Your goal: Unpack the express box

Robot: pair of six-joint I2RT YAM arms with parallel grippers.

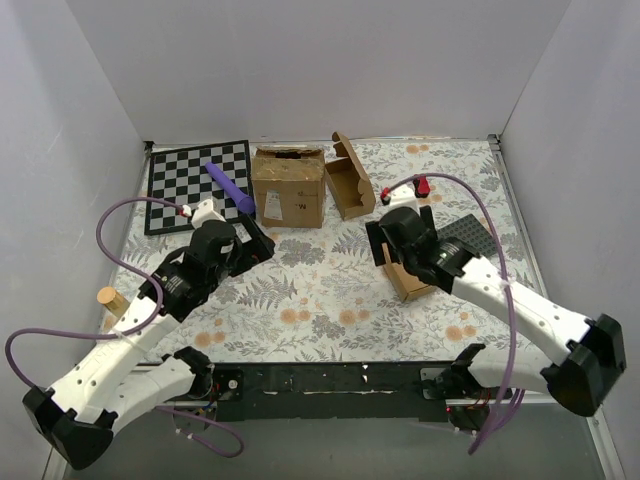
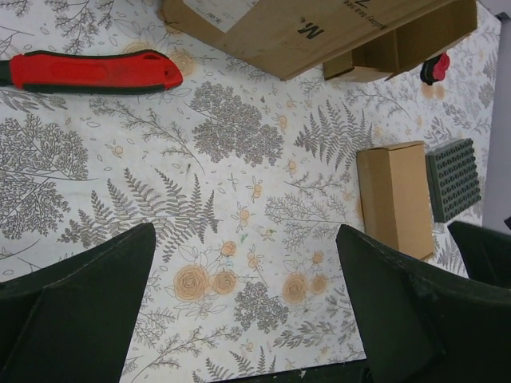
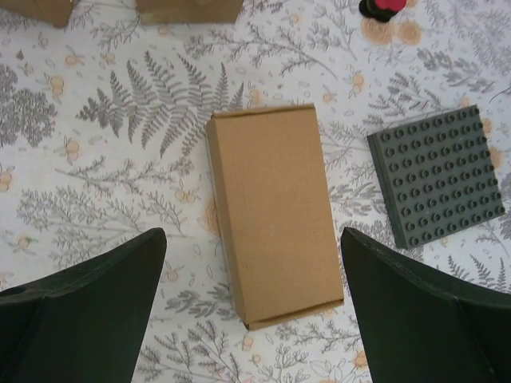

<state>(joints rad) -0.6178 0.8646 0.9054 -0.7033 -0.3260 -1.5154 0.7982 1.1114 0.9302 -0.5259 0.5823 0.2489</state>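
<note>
**Fingers wide on both arms, express box closed below the right pair**

Express box (image 3: 275, 215) lies flat on the floral tabletop (image 1: 320, 300), with its lid shut and one long side edge showing. Right fingers (image 3: 96, 303) are spread wide and hold nothing. In the right wrist view the box sits in the gap between them and no contact shows. In the top view the right arm covers most of the box.

Left fingers (image 2: 80, 311) are also spread wide and empty. They hang over bare cloth, well left of the box.

Everything else, placed from the box in the top view:
- A grey studded plate (image 3: 437, 177) lies just right of it. The two are apart, with a strip of cloth between.
- A small red and black item (image 3: 382, 6) is behind it, past the plate's far corner.
- An open brown mailer (image 1: 350, 178) is behind it and slightly left, with its flap up.
- A big brown carton (image 1: 288, 187) with black print is further left, next to that mailer.
- A red-handled tool (image 2: 88, 72) lies well left of the box, near the left wrist.
- A checkerboard (image 1: 198, 185) is far left and behind, and a purple stick (image 1: 230, 187) lies on its right edge.
- A wooden peg (image 1: 110, 300) is far left, by the wall.
</note>
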